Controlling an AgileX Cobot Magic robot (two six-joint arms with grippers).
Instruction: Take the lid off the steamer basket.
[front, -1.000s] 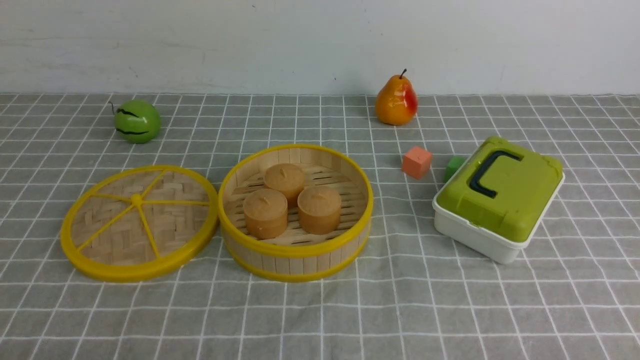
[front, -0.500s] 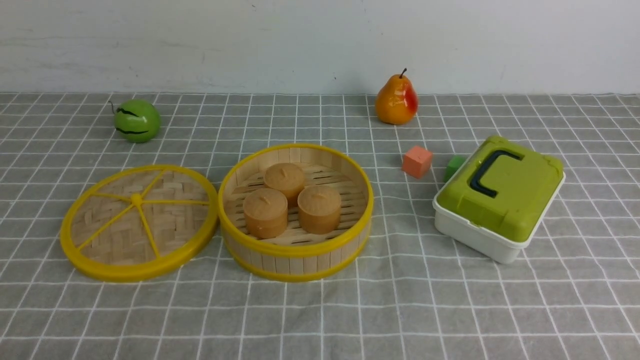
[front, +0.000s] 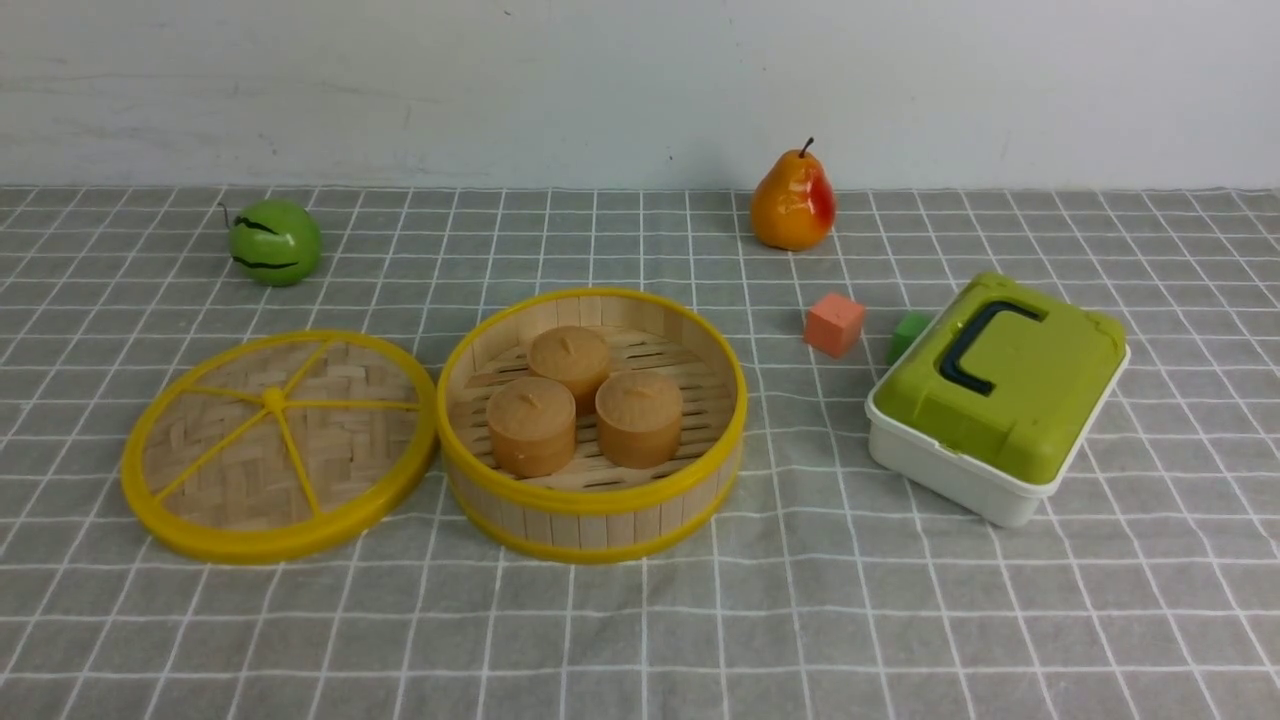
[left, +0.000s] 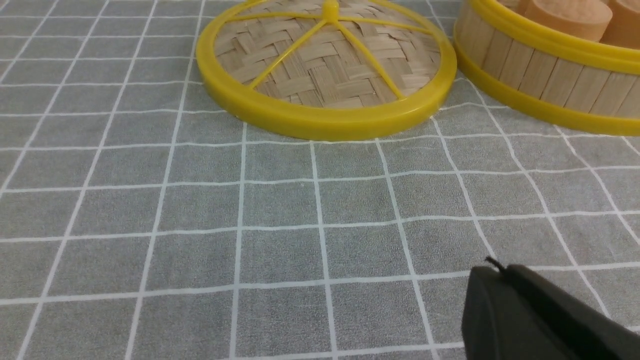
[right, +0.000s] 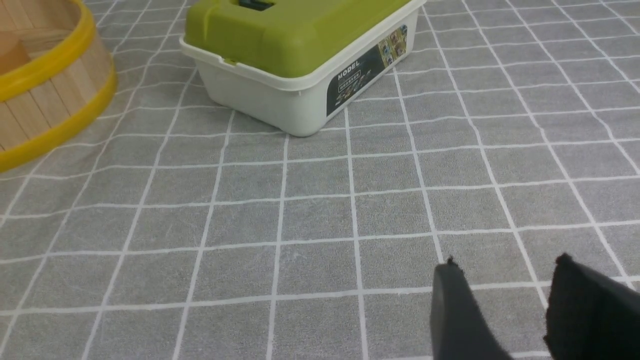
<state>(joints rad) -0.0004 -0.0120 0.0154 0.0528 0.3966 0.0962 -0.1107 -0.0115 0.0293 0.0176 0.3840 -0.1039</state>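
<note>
Nothing has visibly shifted since the earlier frame: your lid (front: 340, 435) lies flat on the bench (front: 800, 610), just left of the open steamer basket (front: 590, 500), which holds three brown buns (front: 640, 420). Your left pincer (left: 495, 267) is closed and empty; your right pincer (right: 507, 265) stands open, holding nothing.

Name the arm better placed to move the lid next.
The left, probably: the lid lies on the robot's left and shows in the left wrist view, not the right wrist view.
</note>
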